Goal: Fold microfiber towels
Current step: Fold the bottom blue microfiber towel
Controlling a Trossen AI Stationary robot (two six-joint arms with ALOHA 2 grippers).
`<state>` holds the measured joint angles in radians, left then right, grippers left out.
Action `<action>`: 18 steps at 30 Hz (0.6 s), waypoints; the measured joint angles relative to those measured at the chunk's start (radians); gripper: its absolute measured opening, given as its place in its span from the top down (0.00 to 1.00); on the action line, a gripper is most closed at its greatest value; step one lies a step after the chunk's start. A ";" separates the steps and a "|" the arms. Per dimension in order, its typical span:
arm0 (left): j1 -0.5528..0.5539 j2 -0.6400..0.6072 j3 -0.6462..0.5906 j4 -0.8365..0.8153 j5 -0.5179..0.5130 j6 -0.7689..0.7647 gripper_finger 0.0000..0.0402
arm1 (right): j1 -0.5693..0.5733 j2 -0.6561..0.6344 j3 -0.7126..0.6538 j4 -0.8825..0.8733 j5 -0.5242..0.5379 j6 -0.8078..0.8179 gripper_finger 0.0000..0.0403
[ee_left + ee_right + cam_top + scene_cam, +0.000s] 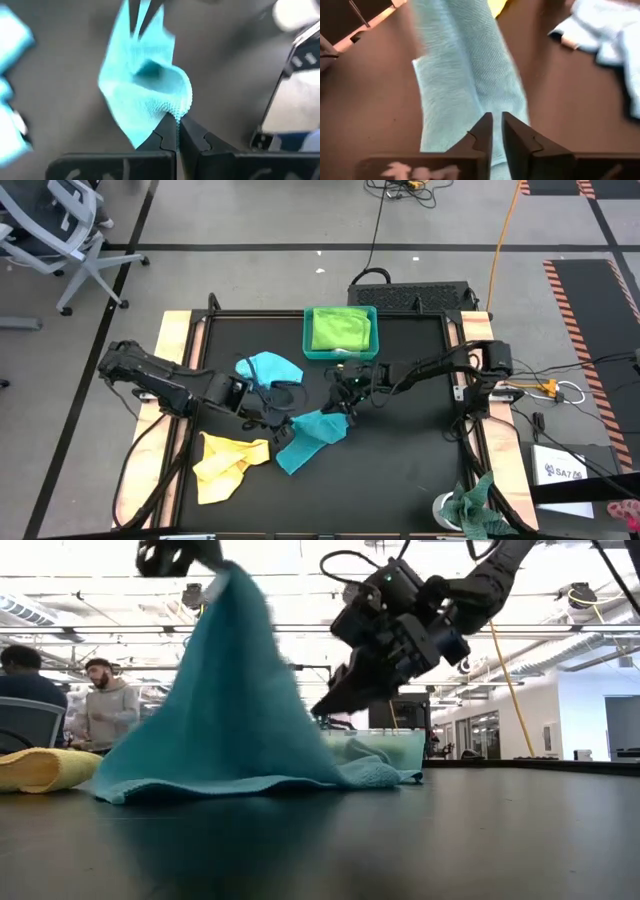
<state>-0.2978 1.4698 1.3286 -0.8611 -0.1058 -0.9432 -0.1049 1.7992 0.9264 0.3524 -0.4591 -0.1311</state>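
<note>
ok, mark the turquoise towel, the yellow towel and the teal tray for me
turquoise towel [312, 438]: high view, middle of the cloth on the mat.
yellow towel [226, 467]: high view, centre of the crumpled cloth.
teal tray [307, 332]: high view, its left rim, beside the lime green towel [341, 328] inside.

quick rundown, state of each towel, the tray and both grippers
turquoise towel: one corner lifted, rest draped on the table
light blue towel: crumpled, unfolded
yellow towel: crumpled, unfolded
green towel: lying in the tray
tray: upright, holding the green towel
left gripper: shut on the turquoise towel's corner
right gripper: over the turquoise towel, jaws a little apart, holding nothing
</note>
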 joint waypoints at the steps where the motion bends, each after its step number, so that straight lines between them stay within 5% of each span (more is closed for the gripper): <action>1: -0.005 0.000 -0.027 0.009 0.027 -0.031 1.00 | 0.003 0.011 0.000 0.000 -0.001 0.009 0.89; 8: -0.026 0.001 -0.166 0.178 0.096 -0.130 1.00 | 0.015 0.045 0.000 -0.004 -0.012 0.040 0.76; 18: -0.022 -0.001 -0.181 0.184 0.073 -0.114 0.99 | 0.016 0.046 0.000 -0.283 -0.069 0.103 0.68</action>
<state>-0.3197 1.4693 1.1477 -0.6769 -0.0326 -1.0574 -0.0887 1.8450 0.9264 0.0696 -0.5278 -0.0284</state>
